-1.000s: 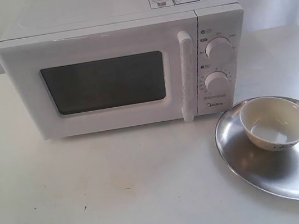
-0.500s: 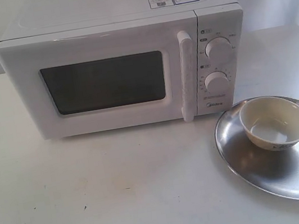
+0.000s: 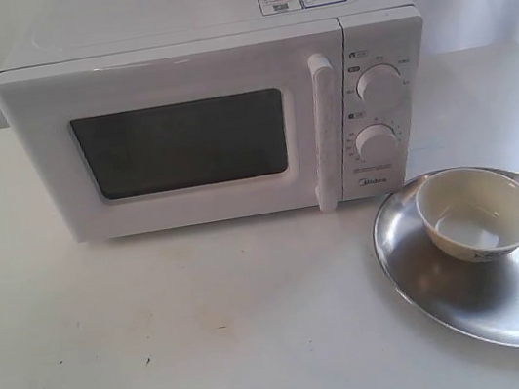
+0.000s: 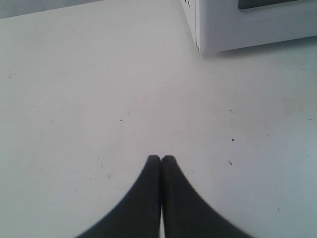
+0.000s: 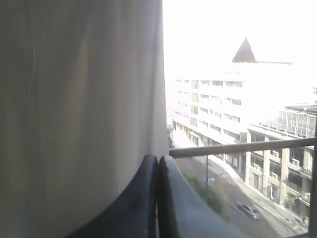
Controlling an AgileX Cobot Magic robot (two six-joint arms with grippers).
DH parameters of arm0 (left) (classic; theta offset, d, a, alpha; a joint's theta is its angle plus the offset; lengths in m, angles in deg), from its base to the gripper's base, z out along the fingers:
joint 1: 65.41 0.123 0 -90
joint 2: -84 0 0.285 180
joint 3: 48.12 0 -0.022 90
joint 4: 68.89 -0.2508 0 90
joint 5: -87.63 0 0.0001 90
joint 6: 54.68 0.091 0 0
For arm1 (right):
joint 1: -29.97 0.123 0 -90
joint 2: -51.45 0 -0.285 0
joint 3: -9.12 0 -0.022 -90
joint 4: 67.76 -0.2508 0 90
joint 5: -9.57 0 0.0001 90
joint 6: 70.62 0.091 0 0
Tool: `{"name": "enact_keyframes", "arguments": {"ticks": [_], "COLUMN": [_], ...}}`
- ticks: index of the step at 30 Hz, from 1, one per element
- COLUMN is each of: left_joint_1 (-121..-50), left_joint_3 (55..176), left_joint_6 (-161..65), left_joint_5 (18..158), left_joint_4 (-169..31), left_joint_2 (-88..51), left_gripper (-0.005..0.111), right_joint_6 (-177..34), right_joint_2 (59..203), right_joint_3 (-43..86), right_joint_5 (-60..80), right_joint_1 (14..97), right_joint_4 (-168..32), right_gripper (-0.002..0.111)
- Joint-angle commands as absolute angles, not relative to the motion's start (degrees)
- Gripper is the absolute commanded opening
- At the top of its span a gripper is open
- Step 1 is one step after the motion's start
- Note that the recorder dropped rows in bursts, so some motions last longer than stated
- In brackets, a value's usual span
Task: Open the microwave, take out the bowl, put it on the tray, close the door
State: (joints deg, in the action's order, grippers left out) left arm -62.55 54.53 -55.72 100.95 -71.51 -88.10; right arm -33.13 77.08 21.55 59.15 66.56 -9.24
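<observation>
The white microwave (image 3: 217, 112) stands at the back of the table, and its door (image 3: 182, 142) with the vertical bar handle (image 3: 324, 133) is closed. The cream bowl (image 3: 479, 212) sits upright on the silver tray (image 3: 474, 304) at the front right. Neither gripper shows in the exterior view. My left gripper (image 4: 161, 158) is shut and empty, hovering over bare table near a lower corner of the microwave (image 4: 233, 25). My right gripper (image 5: 158, 158) is shut and empty, pointing at a curtain and a window, away from the table.
The white table (image 3: 165, 348) spreads in front of and left of the microwave. A pale curtain (image 5: 79, 99) and a window railing (image 5: 242, 148) fill the right wrist view. The tray runs past the right edge of the exterior view.
A dark part of the right arm at the top right corner one second ago has left the exterior view. Microwave, bowl and tray have not moved.
</observation>
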Motion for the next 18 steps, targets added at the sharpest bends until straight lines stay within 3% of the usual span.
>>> {"name": "enact_keyframes", "arguments": {"ticks": [1,7,14,18], "left_joint_1": [-62.79,-62.79,-62.79,-62.79], "left_joint_3": [54.67,54.67,54.67,54.67], "left_joint_6": [-55.92,-55.92,-55.92,-55.92], "left_joint_5": [100.96,100.96,100.96,100.96], "left_joint_4": [-71.09,-71.09,-71.09,-71.09], "left_joint_2": [-88.21,-88.21,-88.21,-88.21], "left_gripper": [0.0,0.0,0.0,0.0], "right_joint_6": [-32.84,-32.84,-32.84,-13.32], "right_joint_2": [70.0,68.99,66.58,61.63], "right_joint_3": [21.81,28.63,50.56,57.89], "right_joint_5": [59.34,59.12,58.72,57.7], "right_joint_1": [66.24,64.8,62.11,61.97], "right_joint_4": [-8.0,3.25,10.47,1.0], "right_gripper": [0.0,0.0,0.0,0.0]}}
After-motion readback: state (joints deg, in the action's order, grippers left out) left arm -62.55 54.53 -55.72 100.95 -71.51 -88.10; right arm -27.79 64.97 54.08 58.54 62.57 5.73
